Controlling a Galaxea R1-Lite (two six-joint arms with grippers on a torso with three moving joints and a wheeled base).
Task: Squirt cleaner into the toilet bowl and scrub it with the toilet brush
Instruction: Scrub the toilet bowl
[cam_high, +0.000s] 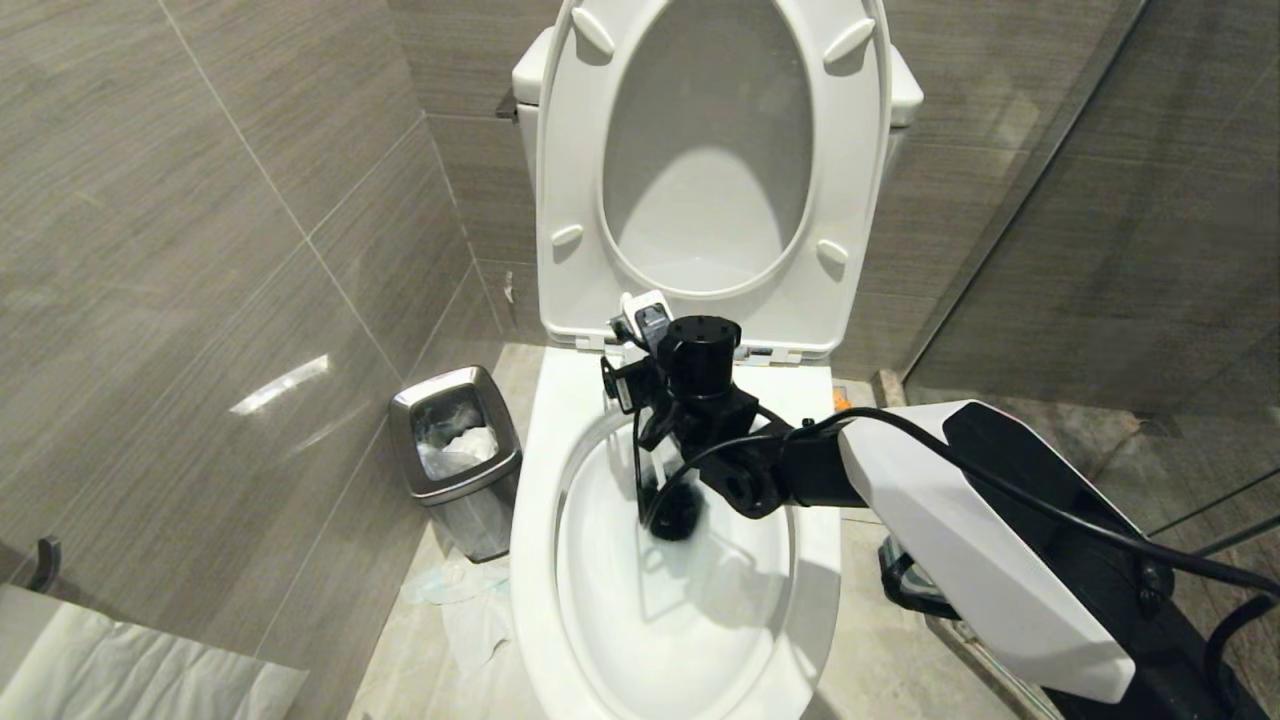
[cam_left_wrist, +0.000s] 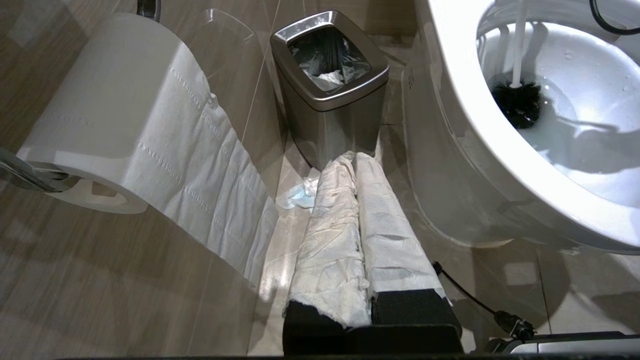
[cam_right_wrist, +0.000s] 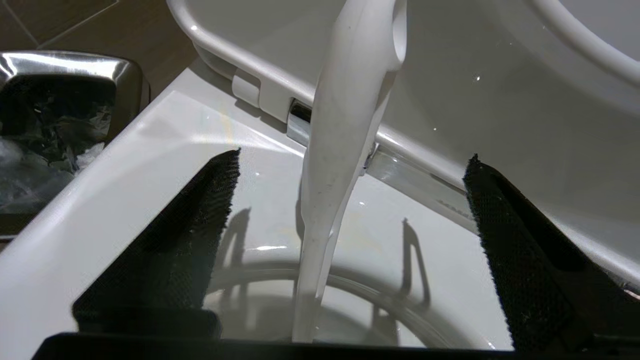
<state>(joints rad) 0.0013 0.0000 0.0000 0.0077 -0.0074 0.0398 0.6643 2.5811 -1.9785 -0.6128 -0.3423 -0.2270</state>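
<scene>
The white toilet bowl (cam_high: 530, 480) stands with its seat and lid (cam_high: 570, 180) raised. The toilet brush stands in it, black bristle head (cam_high: 675, 520) (cam_left_wrist: 517, 100) down in the basin water and slim white handle (cam_right_wrist: 340, 150) leaning up toward the hinges. My right gripper (cam_high: 640, 372) (cam_right_wrist: 352, 156) hovers over the back of the bowl, open wide. The handle passes between its black pads (cam_right_wrist: 200, 225) without touching either. My left gripper (cam_left_wrist: 354, 157) hangs low beside the bowl, shut, its fingers wrapped in white paper. The cleaner is out of view.
A small steel waste bin (cam_high: 455, 450) (cam_left_wrist: 330, 70) stands left of the toilet, with crumpled tissue (cam_high: 450, 590) on the floor by it. A toilet paper roll (cam_left_wrist: 115, 115) hangs on the left wall. Tiled walls close in on the left and behind.
</scene>
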